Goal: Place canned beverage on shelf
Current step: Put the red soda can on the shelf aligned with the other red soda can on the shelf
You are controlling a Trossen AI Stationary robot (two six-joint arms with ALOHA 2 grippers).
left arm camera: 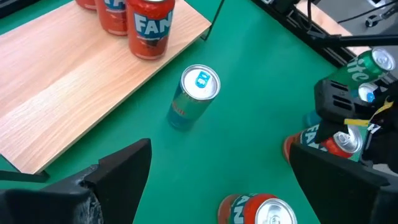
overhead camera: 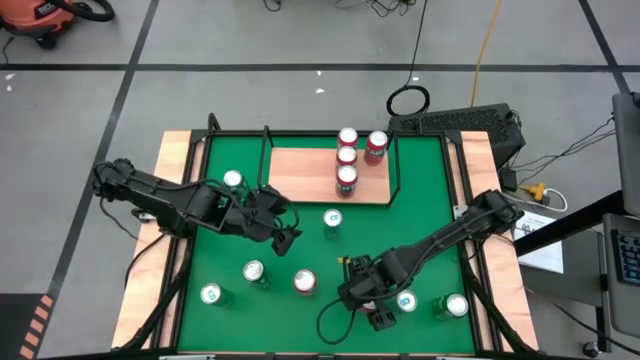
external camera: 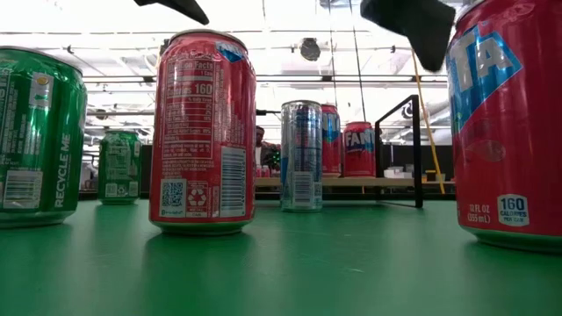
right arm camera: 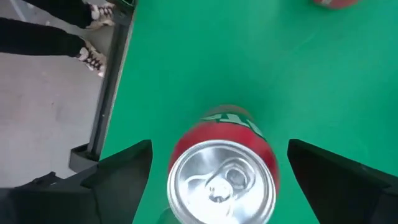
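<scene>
Hovering wide open and empty over a red can (right arm camera: 222, 171) on the table's near part, the right claw (right arm camera: 217, 168) may tip it when closing, probably off-centre; the shelf (overhead camera: 328, 175) is well apart.

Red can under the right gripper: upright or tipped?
Upright. The right wrist view shows the red can lid-up on the green mat, between the open fingers of the right gripper, untouched.
</scene>
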